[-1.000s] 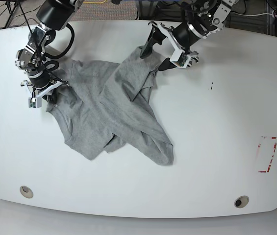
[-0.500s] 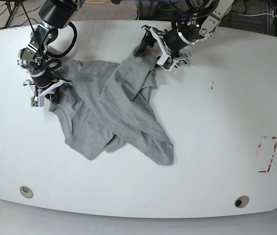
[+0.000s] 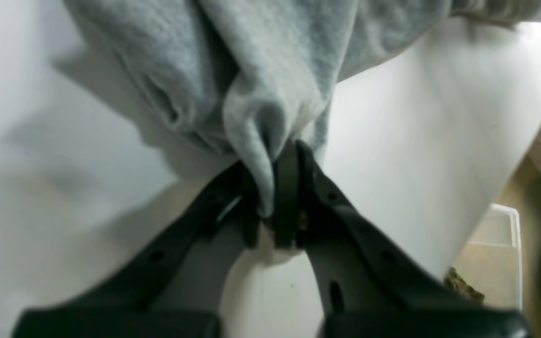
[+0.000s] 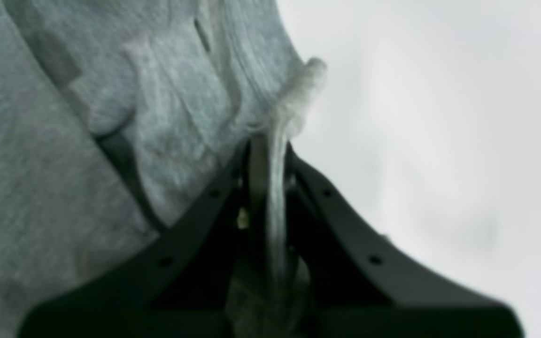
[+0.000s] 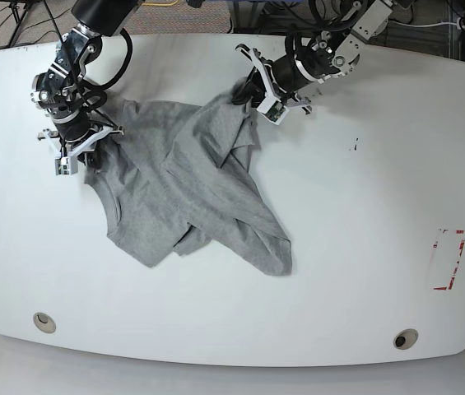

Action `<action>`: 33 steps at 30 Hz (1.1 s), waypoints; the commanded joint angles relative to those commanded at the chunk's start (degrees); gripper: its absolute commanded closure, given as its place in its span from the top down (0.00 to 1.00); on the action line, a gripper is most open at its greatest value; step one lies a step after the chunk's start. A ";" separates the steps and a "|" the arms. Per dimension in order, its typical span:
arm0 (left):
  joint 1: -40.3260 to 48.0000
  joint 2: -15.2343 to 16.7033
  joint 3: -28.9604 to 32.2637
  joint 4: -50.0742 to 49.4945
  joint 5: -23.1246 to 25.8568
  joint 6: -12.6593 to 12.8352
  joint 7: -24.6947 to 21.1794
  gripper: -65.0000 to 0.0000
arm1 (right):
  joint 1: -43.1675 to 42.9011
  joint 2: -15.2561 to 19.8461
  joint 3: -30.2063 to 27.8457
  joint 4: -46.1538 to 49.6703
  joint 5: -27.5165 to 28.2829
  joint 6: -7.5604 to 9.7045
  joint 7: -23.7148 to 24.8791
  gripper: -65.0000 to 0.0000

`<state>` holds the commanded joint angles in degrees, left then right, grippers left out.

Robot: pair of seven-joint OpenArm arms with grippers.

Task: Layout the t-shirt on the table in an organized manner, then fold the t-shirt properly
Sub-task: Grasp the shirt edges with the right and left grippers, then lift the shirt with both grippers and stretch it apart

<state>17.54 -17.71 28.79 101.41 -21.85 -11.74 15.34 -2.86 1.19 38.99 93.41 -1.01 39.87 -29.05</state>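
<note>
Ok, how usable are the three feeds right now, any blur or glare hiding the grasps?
Base view: sharp and evenly lit, both grippers visible at the t-shirt. Left wrist view: table motion-smeared, but the left gripper pinching fabric reads clearly. Right wrist view: soft throughout, though cloth shows between the right gripper fingers. No glare hides either grasp.

left gripper (image 3: 270, 206) clamped on t-shirt (image 3: 261, 70) fold.
grey fabric bunched between black fingers (image 3: 289, 197), hanging over white table (image 3: 416, 164).
</note>
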 joint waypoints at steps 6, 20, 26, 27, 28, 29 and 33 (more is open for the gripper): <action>2.99 -4.31 -8.35 7.82 -5.27 -0.18 -0.18 0.00 | 0.00 -1.05 -3.52 9.49 0.00 0.00 -4.04 0.00; -0.62 -15.30 -28.92 11.16 -35.87 -0.18 0.97 0.00 | 6.51 -0.88 -9.14 22.24 -0.44 -0.44 -12.92 0.01; -4.22 -17.67 -33.93 11.16 -42.02 -0.18 4.57 0.00 | 11.96 0.70 -9.76 22.15 -0.44 -0.44 -15.91 0.01; -4.48 -17.93 -34.29 11.08 -42.37 -0.18 4.75 0.00 | 12.66 1.05 -10.11 22.15 -0.44 -0.44 -16.53 0.01; -5.19 -18.55 -34.73 11.08 -43.16 -0.18 5.01 0.00 | 14.15 1.67 -10.73 22.15 -0.44 -0.44 -17.58 0.01; -5.80 -19.16 -34.99 11.08 -43.60 -0.18 5.10 0.00 | 15.03 2.11 -11.08 22.15 -0.44 -0.44 -18.20 0.01; -9.14 -21.89 -35.16 10.99 -44.22 -0.26 5.19 0.00 | 19.16 3.60 -12.04 22.15 -0.09 -0.44 -20.48 0.01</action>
<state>8.40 -39.60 -6.37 112.40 -66.07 -12.00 20.53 16.31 4.79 26.95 115.56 -1.10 39.43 -49.54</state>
